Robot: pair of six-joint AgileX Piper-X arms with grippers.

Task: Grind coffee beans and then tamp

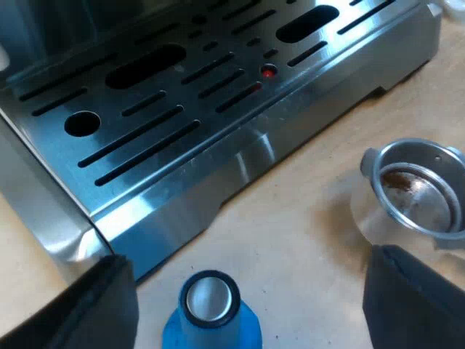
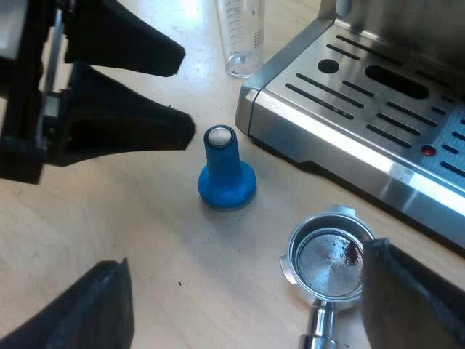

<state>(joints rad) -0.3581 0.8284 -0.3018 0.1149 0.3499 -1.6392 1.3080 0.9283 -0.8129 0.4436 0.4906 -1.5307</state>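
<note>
Left gripper (image 1: 247, 256), spread wide and holding nothing, hovers over blue tamper (image 1: 211, 318); best to centre on its stem before closing. Right gripper (image 2: 247, 256), equally spread and empty-handed, is near holder (image 2: 330, 256).

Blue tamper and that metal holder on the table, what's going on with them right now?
Nothing is being held at the moment. The left pincer is open and hovers over the blue tamper, which stands upright on the table beside the espresso machine. The right pincer is open too, close to the metal holder, which lies loose on the table with only traces of coffee in its basket. A measuring glass stands by the machine's corner.
</note>
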